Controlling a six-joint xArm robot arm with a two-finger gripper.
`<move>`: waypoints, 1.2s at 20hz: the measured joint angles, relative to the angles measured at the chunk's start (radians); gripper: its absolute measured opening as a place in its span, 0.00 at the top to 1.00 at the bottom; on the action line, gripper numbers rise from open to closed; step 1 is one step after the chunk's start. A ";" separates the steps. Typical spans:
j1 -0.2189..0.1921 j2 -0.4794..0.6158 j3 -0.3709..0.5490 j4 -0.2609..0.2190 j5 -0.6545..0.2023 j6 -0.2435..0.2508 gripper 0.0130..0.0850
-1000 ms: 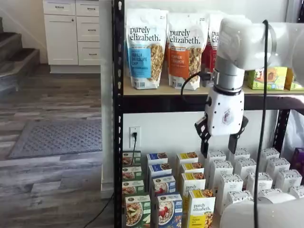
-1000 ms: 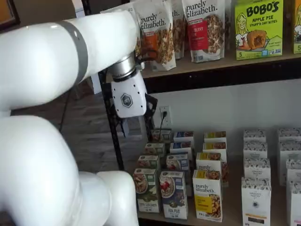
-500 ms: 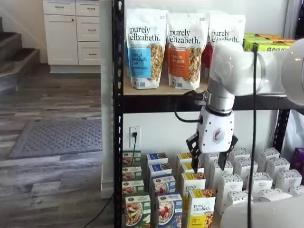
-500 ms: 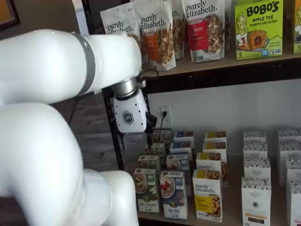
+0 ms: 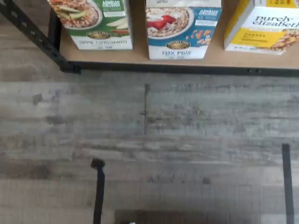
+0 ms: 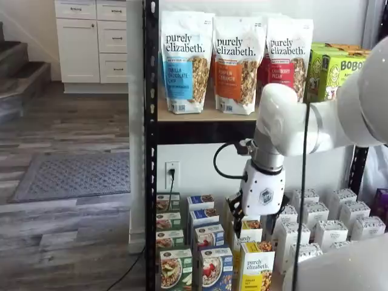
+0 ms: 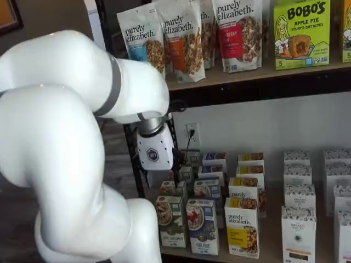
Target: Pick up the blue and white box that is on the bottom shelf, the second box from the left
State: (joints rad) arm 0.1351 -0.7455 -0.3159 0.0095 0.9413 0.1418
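The blue and white box stands at the front edge of the bottom shelf, between a green and white box and a yellow "purely elizabeth" box. Both shelf views show the blue and white box heading a row of like cartons. My gripper hangs out in front of the rack, above the front cartons, touching nothing. Its two black fingers stand apart and open, with nothing between them. The wrist view shows both fingers.
Tall granola bags and green BOBO's boxes fill the tier above. White cartons stand to the right on the bottom shelf. The rack's black post is at the left, with a wall outlet and cable behind. Wooden floor lies before the shelf.
The gripper has come down from the level of the upper tier's edge to just above the bottom shelf's cartons and drifted left. Its fingers stay apart.
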 joint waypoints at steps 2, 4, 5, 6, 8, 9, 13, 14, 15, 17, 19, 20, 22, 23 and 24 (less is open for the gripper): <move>0.002 0.040 0.010 0.011 -0.055 -0.005 0.00; 0.005 0.090 0.015 0.017 -0.109 -0.008 0.00; 0.006 0.119 0.017 0.020 -0.141 -0.009 0.00; 0.007 0.143 0.018 0.022 -0.166 -0.011 0.00; 0.009 0.197 0.017 0.025 -0.223 -0.012 0.00; 0.010 0.225 0.016 0.028 -0.250 -0.015 0.00; 0.010 0.344 -0.001 0.047 -0.352 -0.035 0.00; 0.009 0.373 -0.006 0.054 -0.375 -0.042 0.00; 0.009 0.402 -0.013 0.057 -0.398 -0.046 0.00; 0.008 0.459 -0.026 0.065 -0.444 -0.057 0.00; 0.004 0.521 -0.043 0.097 -0.498 -0.092 0.00; 0.000 0.549 -0.052 0.106 -0.522 -0.105 0.00; -0.006 0.602 -0.070 0.120 -0.565 -0.127 0.00; -0.009 0.625 -0.080 0.129 -0.580 -0.139 0.00; -0.011 0.646 -0.091 0.142 -0.591 -0.154 0.00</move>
State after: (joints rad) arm 0.1244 -0.0994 -0.4068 0.1512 0.3501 -0.0119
